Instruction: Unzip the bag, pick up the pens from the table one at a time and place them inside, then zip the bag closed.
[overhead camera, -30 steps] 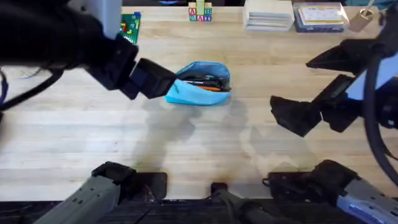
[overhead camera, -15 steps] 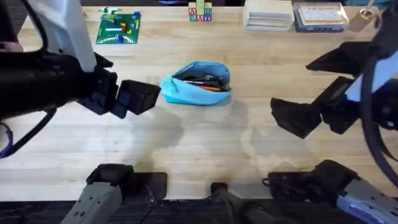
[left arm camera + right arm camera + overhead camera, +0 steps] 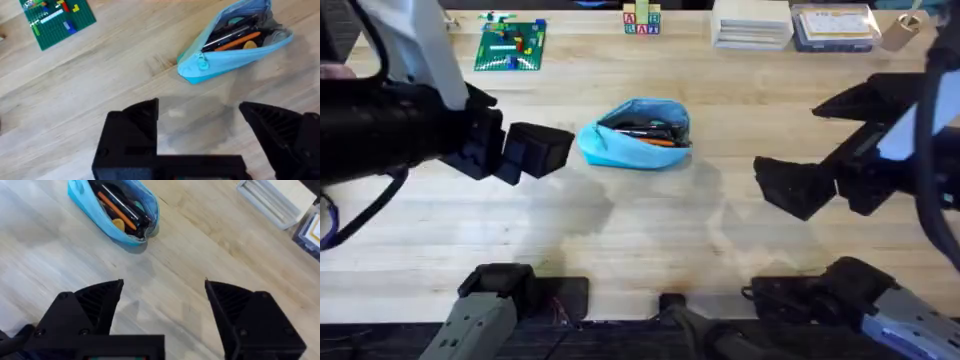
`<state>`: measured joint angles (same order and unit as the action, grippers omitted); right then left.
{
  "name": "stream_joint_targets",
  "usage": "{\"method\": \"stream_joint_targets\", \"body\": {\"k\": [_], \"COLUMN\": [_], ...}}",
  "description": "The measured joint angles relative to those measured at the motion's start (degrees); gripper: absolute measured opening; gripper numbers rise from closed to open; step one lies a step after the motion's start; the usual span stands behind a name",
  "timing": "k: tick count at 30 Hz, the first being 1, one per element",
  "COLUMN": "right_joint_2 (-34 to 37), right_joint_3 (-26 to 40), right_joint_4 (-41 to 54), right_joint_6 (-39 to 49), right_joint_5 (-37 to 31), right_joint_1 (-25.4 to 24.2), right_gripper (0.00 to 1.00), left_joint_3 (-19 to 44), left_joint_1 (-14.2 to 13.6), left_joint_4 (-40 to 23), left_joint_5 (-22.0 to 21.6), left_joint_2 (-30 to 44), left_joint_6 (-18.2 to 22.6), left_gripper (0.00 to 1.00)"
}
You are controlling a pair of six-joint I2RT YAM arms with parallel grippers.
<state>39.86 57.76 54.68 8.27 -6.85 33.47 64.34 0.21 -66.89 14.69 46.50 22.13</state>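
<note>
Black fingers of the left gripper (image 3: 200, 135) stand spread and empty, just beside the bag (image 3: 636, 134). Farther right, the right gripper (image 3: 162, 305) hangs open too, holding nothing. One light blue bag lies unzipped mid-table (image 3: 620, 240), holding several pens (image 3: 232, 40), orange and black among them.

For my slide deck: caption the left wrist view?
Open left hand above the table, facing the unzipped bag holding the pens.
</note>
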Motion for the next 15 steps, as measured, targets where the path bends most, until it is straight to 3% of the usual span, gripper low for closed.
{"method": "stream_joint_targets", "body": {"k": [9, 14, 15], "right_joint_2": [0.8, 4.9, 8.3], "right_joint_3": [0.0, 0.0, 0.0], "right_joint_4": [-1.0, -2.1, -2.0], "right_joint_6": [-5.0, -7.1, -8.8], "right_joint_5": [3.4, 6.6, 8.0], "right_joint_1": [0.1, 0.1, 0.3], "right_gripper": [0.996, 0.996, 0.996], "left_joint_3": [0.0, 0.0, 0.0], "left_joint_1": [0.9, 5.9, 10.3], "left_joint_4": [0.7, 1.2, 1.2], "left_joint_5": [-1.0, 0.7, 4.7], "left_joint_2": [0.3, 2.3, 3.9], "left_joint_6": [2.7, 6.0, 9.3], "left_gripper": [0.992, 0.991, 0.991]}}
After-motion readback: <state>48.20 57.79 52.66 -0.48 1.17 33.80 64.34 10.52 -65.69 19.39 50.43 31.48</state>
